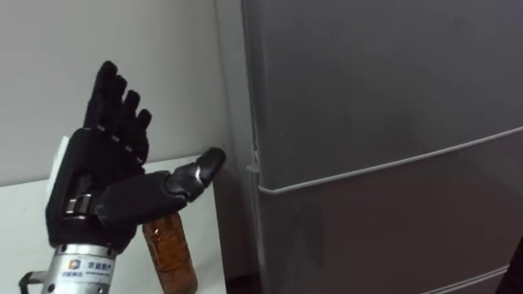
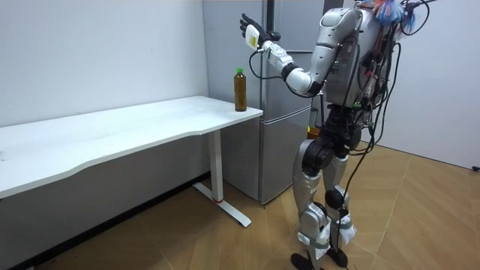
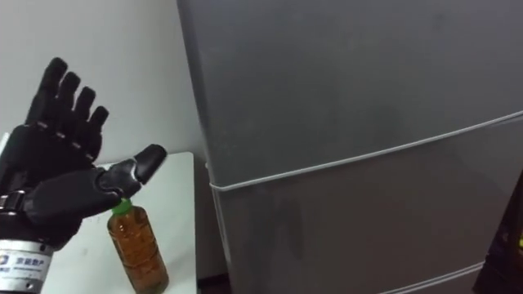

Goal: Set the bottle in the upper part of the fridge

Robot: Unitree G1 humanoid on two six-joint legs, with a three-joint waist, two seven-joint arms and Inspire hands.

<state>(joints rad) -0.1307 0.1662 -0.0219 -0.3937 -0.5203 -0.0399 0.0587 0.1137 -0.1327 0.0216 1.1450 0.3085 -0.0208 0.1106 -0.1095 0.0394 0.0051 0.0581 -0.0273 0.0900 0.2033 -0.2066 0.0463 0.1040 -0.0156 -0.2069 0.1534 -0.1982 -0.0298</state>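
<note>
The white surface (image 2: pixel 135 127) runs along the wall on the room view's left. Above its far corner the robot's left hand (image 1: pixel 106 175) is raised, palm forward, fingers straight and spread, thumb stretched out toward the fridge, holding nothing. Just below the thumb, the bottle (image 1: pixel 170 253) of amber liquid with a green cap stands upright on the surface's corner, clear of the hand. To the right stands the grey fridge (image 1: pixel 368 122), both its upper and lower doors closed, a pale seam between them. The robot stands upright facing it.
</note>
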